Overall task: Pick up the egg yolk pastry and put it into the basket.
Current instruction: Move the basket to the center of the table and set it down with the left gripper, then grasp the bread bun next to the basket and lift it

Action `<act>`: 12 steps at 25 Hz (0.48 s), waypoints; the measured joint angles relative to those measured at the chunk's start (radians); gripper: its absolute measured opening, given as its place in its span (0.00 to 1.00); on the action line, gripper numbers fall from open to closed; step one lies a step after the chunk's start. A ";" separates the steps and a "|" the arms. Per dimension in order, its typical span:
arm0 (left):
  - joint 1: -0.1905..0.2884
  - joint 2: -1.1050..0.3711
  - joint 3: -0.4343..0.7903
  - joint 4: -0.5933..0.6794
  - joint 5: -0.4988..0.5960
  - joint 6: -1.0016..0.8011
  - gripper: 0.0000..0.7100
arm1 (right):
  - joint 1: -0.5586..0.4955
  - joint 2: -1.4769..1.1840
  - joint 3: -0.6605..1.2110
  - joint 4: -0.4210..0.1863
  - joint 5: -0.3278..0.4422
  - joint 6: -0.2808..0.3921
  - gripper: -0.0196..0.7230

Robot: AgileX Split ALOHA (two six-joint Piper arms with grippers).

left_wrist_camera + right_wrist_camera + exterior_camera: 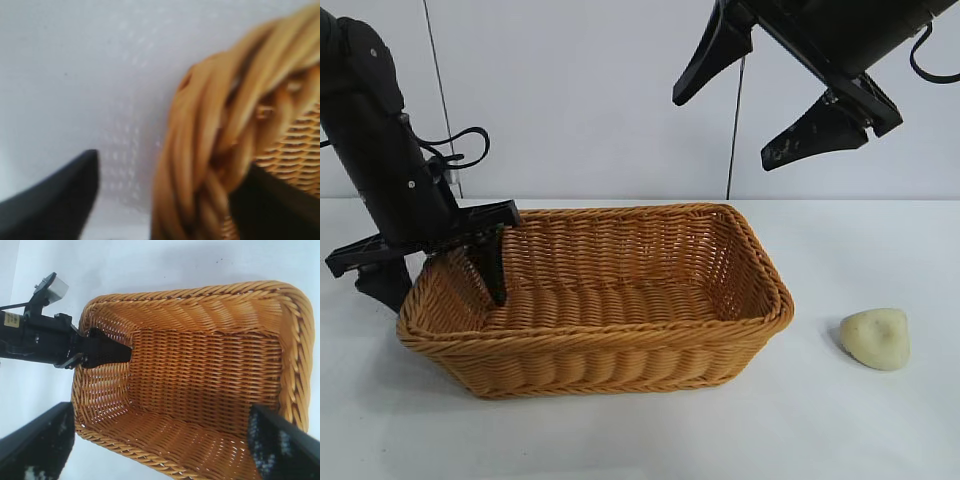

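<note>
The egg yolk pastry, a small pale cream lump, lies on the white table to the right of the basket. It does not show in either wrist view. The golden-brown wicker basket is empty inside. My left gripper is open and straddles the basket's left braided rim, with one finger inside and one outside; a gap shows beside the outer finger. My right gripper is open and empty, high above the basket's right half, and looks down into it.
The white table runs to the front and right of the basket. A white wall stands behind. The left arm reaches in over the basket's left end.
</note>
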 joint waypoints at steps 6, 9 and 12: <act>0.000 -0.101 -0.094 0.012 0.088 0.009 0.91 | 0.000 0.000 0.000 0.000 0.002 0.000 0.92; 0.000 -0.142 -0.161 0.075 0.133 0.011 0.91 | 0.000 0.000 0.000 0.000 0.002 0.000 0.92; 0.000 -0.156 -0.235 0.166 0.196 0.011 0.91 | 0.000 0.000 0.000 0.000 0.002 0.000 0.92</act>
